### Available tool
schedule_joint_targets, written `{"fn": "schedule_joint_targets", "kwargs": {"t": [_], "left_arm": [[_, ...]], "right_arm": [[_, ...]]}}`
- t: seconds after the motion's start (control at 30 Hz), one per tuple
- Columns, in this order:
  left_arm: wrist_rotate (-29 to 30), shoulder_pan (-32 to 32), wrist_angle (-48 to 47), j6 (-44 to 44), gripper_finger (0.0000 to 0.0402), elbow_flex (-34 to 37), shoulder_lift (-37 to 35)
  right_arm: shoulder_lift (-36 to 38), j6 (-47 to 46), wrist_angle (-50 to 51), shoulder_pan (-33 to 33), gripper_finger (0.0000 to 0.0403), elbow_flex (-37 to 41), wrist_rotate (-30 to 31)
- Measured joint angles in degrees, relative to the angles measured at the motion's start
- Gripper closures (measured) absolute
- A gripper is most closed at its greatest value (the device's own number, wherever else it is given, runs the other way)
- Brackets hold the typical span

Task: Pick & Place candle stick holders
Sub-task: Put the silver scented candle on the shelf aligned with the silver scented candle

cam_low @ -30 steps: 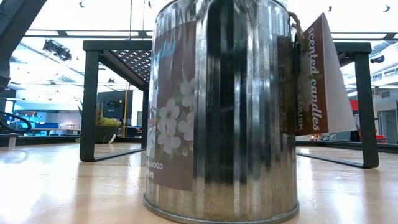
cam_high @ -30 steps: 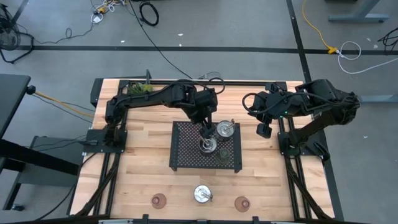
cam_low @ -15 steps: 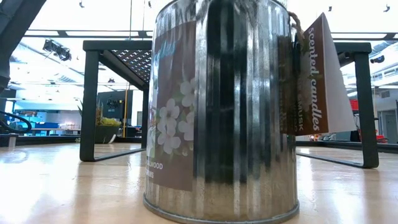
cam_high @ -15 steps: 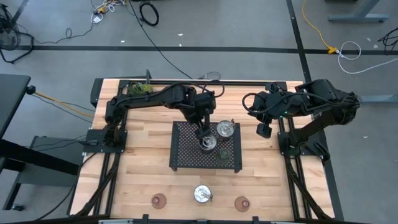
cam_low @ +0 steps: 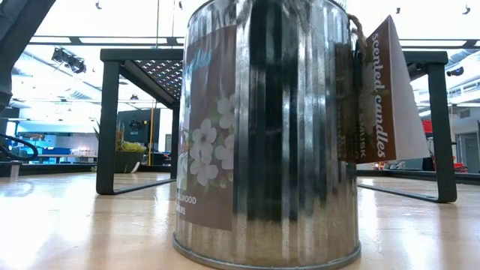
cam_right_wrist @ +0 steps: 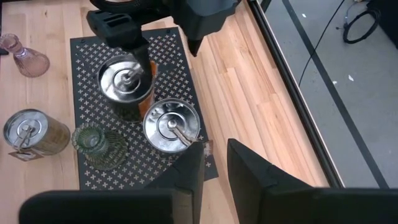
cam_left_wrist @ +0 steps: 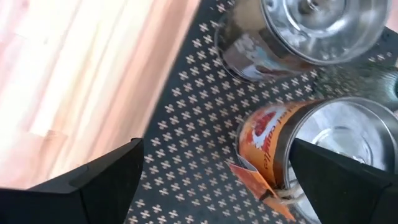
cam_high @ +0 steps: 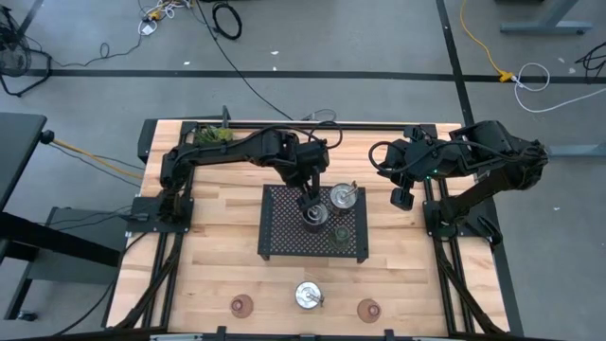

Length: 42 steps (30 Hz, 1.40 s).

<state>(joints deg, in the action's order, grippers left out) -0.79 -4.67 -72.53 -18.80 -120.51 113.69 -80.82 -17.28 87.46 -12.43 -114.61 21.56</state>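
Two silver cups stand on the black mesh tray (cam_high: 280, 237): one with an orange label (cam_high: 315, 218), also in the left wrist view (cam_left_wrist: 273, 140), and one (cam_high: 343, 197) to its right. An olive glass holder (cam_high: 341, 235) stands on the tray near them. A third silver cup (cam_high: 307, 296) and two reddish glass holders (cam_high: 242, 305) (cam_high: 367, 309) stand on the table near its front edge. My left gripper (cam_high: 310, 201) (cam_left_wrist: 214, 180) is open just above the tray, one finger (cam_left_wrist: 339, 180) next to the labelled cup. My right gripper (cam_high: 402, 199) (cam_right_wrist: 214, 168) is nearly closed, raised at the table's right. My left gripper has one finger (cam_right_wrist: 142, 57) at the rim of the labelled silver cup (cam_right_wrist: 127, 84), coming from above and the far side. I cannot tell whether it touches the cup. The cup stands upright on the tray.
A small green plant (cam_high: 216, 135) stands at the far left corner. In the low view the silver cup near the front edge (cam_low: 262, 127), with a paper tag, fills the middle, and the tray's legs (cam_low: 109, 127) stand behind it. Bare wood lies left and right of the tray.
My left arm has drawn back a little toward the table's left edge, its gripper staying over the tray by the labelled cup. The labelled cup has shifted slightly toward the tray's back; the other cups and the glasses have kept their places.
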Motion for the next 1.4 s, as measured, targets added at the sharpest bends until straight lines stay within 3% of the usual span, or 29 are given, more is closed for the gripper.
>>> {"fn": "schedule_joint_targets", "kwargs": {"t": [0.23,0.63,1.4], "left_arm": [[2.53,-0.40,0.77,-0.03,0.0003,0.00,0.00],[-0.15,-0.43,2.78,0.03,0.0003,0.02,0.00],[4.78,-3.21,2.80,1.48,0.0003,0.02,0.02]], "right_arm": [[0.00,0.02,-0.02,0.00,0.0330,0.00,0.02],[0.00,0.02,-0.02,0.00,0.0330,0.00,0.02],[0.00,-0.22,-0.42,0.00,0.0330,0.00,0.02]]}}
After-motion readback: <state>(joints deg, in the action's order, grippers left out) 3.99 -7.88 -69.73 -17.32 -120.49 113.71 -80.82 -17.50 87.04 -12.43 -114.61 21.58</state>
